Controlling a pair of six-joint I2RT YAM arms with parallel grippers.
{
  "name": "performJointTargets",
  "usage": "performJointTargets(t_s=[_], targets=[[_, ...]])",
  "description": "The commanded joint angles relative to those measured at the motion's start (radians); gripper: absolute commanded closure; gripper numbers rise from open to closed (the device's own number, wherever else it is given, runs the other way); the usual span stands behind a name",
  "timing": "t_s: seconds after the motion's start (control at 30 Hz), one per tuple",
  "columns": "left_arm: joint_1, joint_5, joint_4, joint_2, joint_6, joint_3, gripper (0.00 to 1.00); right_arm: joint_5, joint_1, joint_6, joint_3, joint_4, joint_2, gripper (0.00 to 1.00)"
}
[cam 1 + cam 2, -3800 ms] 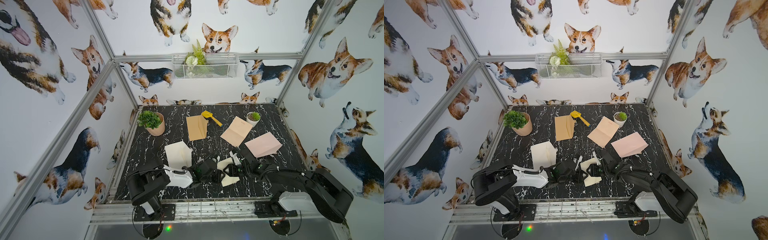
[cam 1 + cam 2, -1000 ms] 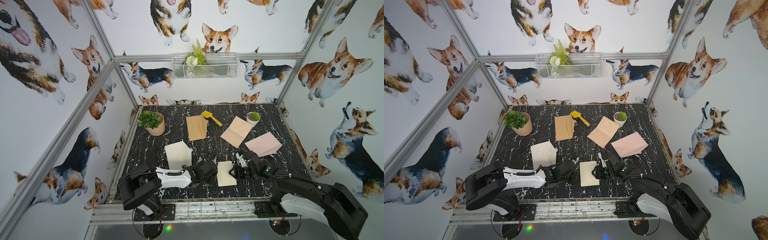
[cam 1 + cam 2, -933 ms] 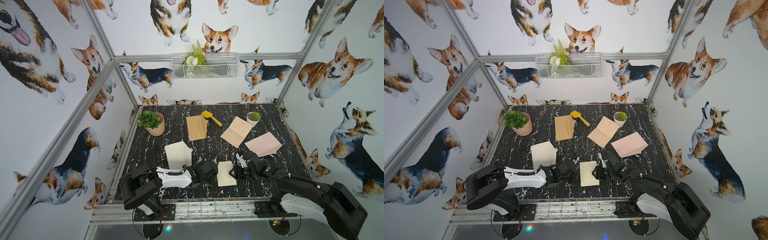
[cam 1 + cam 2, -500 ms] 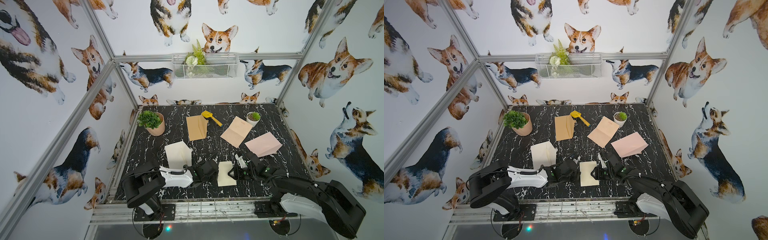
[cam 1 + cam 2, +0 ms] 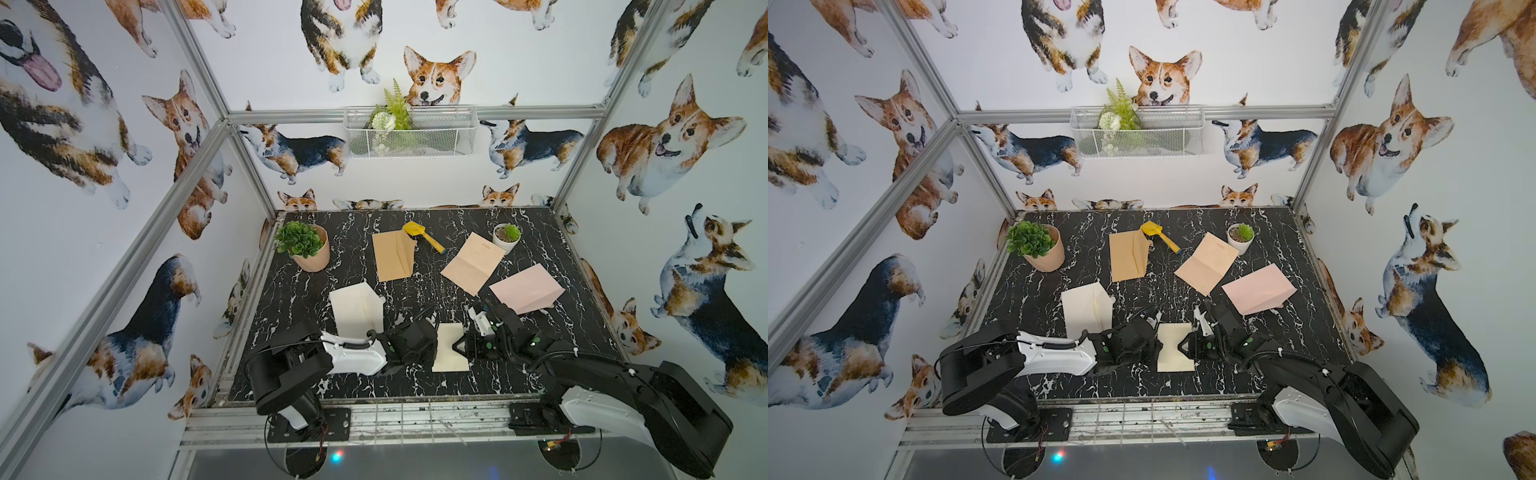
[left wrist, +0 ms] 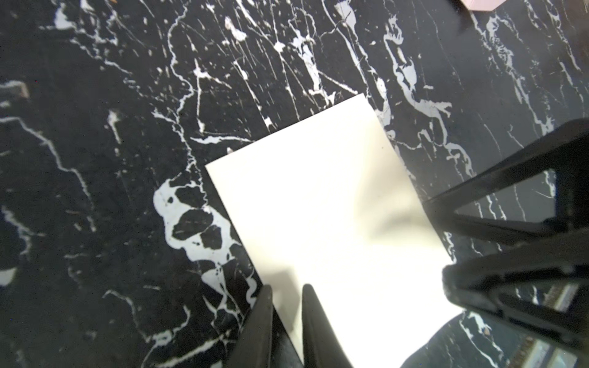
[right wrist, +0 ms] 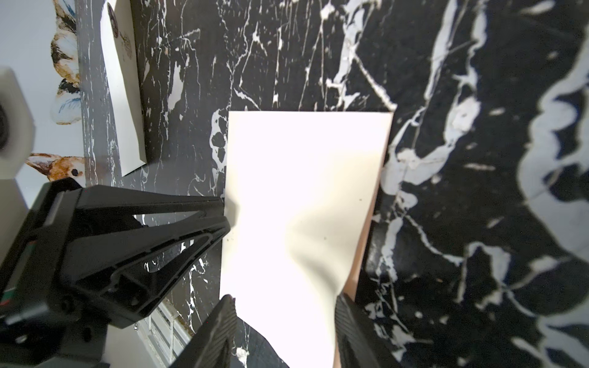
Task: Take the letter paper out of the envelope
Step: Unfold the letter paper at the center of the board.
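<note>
**Early stage of letter extraction.** The left gripper (image 6: 287,291) is shown almost closed, with only a slit between its tips. It is judged to nip the 9 o'clock long edge of the cream envelope (image 5: 449,358).

The right gripper (image 7: 284,299) is shown about half open, its two tips set apart along the 3 o'clock long edge. The paper is buckled between them, and whether anything is gripped cannot be told.

The cream envelope is laid flat on the black marble table (image 5: 415,297), toward 6 o'clock of its centre, with its long axis run from 12 to 6. The letter paper is not seen outside it and is taken to be inside. A thin peach strip along one edge in the right wrist view cannot be identified.

Opening of the mouth is judged to be the step in hand, with extraction not yet begun. For the next move, the envelope must be anchored by one gripper, the mouth parted, and the inner sheet alone caught and drawn out.

A pale envelope (image 5: 355,309) is seen toward 10 o'clock. A tan envelope (image 5: 392,255), a peach envelope (image 5: 471,262) and a pink envelope (image 5: 525,289) are seen from 11 to 2 o'clock, all well apart.
</note>
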Motion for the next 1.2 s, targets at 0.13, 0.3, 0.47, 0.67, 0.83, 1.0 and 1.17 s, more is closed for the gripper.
performJointTargets(t_s=[0.13, 0.3, 0.47, 0.67, 0.83, 1.0, 1.17], targets=[[0.0, 0.02, -0.136, 0.008, -0.008, -0.013, 0.79, -0.033, 0.001, 0.057, -0.028, 0.126, 0.013, 0.47], [0.0, 0.016, -0.134, -0.002, -0.01, -0.019, 0.79, -0.032, 0.0, 0.054, -0.041, 0.124, 0.056, 0.48], [0.0, 0.016, -0.132, -0.003, -0.01, -0.021, 0.79, -0.032, 0.006, 0.065, -0.063, 0.134, 0.058, 0.48], [-0.001, 0.017, -0.127, 0.0, -0.01, -0.018, 0.79, -0.016, 0.015, 0.077, -0.078, 0.126, 0.03, 0.49], [-0.001, 0.019, -0.132, -0.002, -0.009, -0.016, 0.79, -0.01, 0.047, 0.097, -0.088, 0.112, -0.01, 0.49], [-0.001, 0.019, -0.123, -0.002, -0.012, -0.02, 0.79, 0.019, 0.055, 0.103, -0.123, 0.101, -0.037, 0.5], [-0.001, 0.028, -0.122, 0.002, -0.013, -0.01, 0.79, 0.025, 0.054, 0.108, -0.135, 0.13, -0.015, 0.69]])
